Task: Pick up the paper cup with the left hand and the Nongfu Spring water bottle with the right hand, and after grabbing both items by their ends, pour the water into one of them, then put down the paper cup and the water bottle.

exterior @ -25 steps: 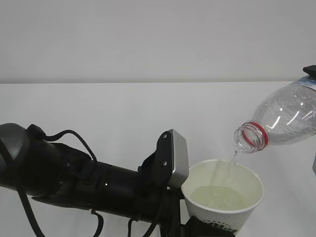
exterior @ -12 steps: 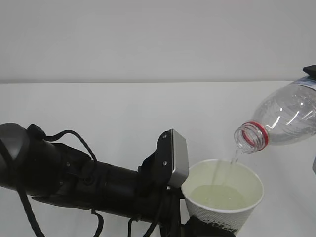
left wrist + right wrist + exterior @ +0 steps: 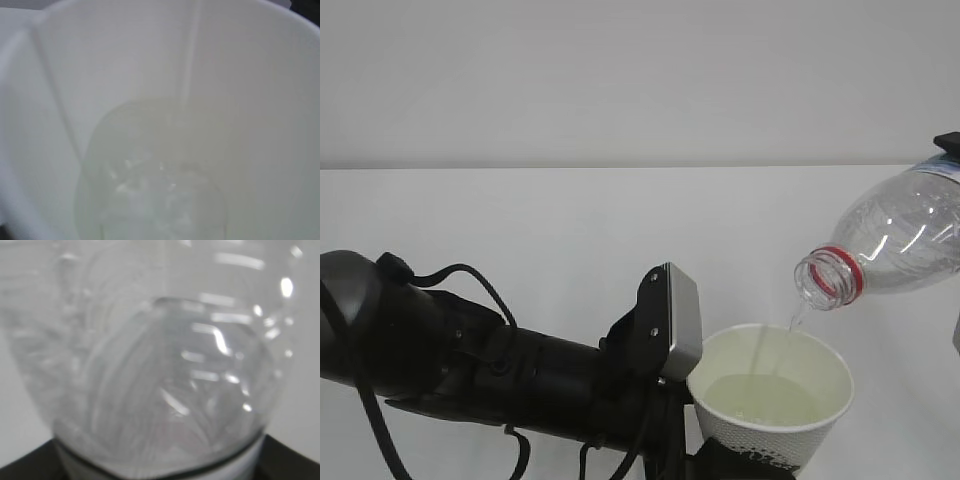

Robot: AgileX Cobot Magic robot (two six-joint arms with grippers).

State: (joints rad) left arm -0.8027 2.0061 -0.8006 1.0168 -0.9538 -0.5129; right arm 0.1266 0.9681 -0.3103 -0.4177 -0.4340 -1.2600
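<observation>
A plain white tabletop [image 3: 570,230] fills the lower part of the exterior view and meets a bare, pale grey wall [image 3: 620,70] along a straight horizontal line. Nothing else of the room shows.

The black left arm [image 3: 470,360] reaches in from the left edge, with looping cables and a grey rectangular block [image 3: 678,320] near its wrist. Its tool is partly in view at the bottom of the frame; it carries the paper cup [image 3: 772,408] at bottom centre-right, with a black finger against the cup. The cup is upright, its cream-white inside about half full of faintly greenish water [image 3: 760,396].

Above and to the right, the Nongfu Spring water bottle [image 3: 895,245] is tipped mouth-down to the left, its red neck ring [image 3: 850,272] just above the cup's rim. A thin stream falls from the mouth into the cup. The right tool is almost out of view; its wrist camera shows the bottle's clear body between black fingers, which are clamped around the labelled part.
</observation>
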